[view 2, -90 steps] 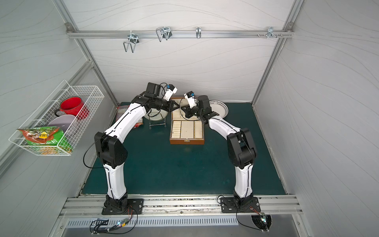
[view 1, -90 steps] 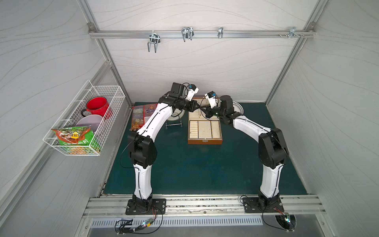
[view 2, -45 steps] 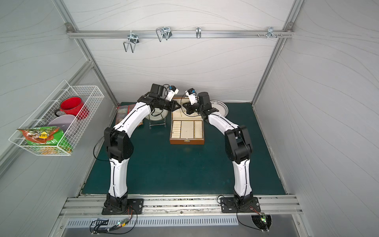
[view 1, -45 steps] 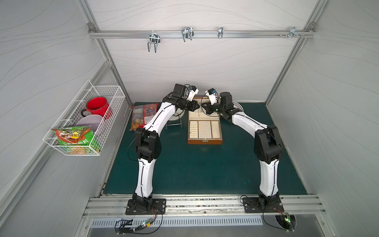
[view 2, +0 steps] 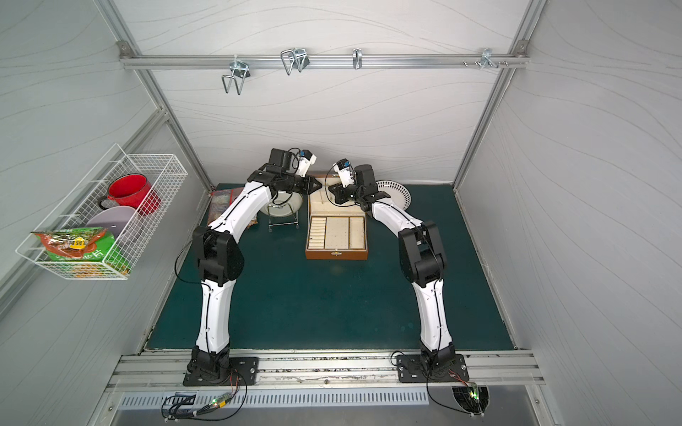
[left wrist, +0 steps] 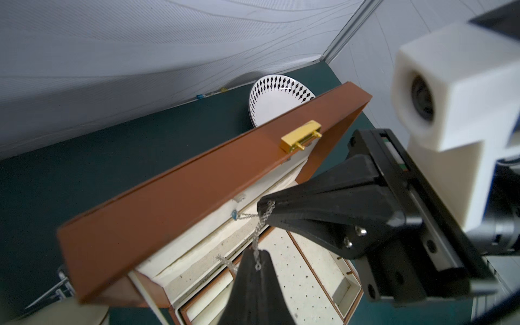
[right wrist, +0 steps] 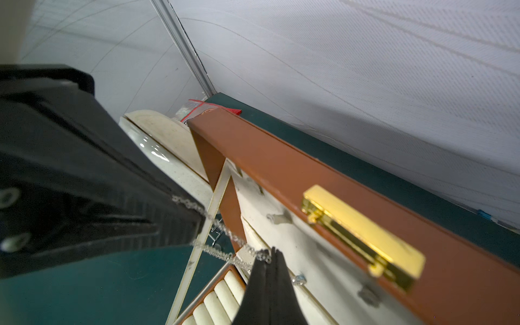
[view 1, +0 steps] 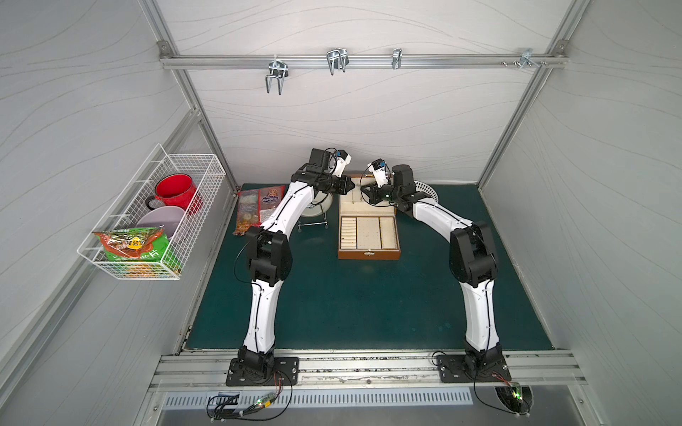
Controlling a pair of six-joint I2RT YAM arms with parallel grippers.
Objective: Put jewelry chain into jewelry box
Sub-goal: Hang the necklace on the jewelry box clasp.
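Left gripper (left wrist: 256,259) and right gripper (right wrist: 271,256) are both pinching the jewelry chain (left wrist: 260,225), jaws closed on it, holding it strung between them over the far end of the open jewelry box (view 1: 369,254).

1. In both top views: bright, even, diffuse light; faint shadow at 6 o'clock of the brown wooden jewelry box (view 1: 369,254).
2. Wrist views: white plastic camera housing (left wrist: 450,84) blurred; shiny brass clasp (right wrist: 363,233) glares.

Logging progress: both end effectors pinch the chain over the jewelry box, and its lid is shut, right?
No: the lid stands open, per the left wrist view. The left end effector and right end effector pinch the chain over the jewelry box.
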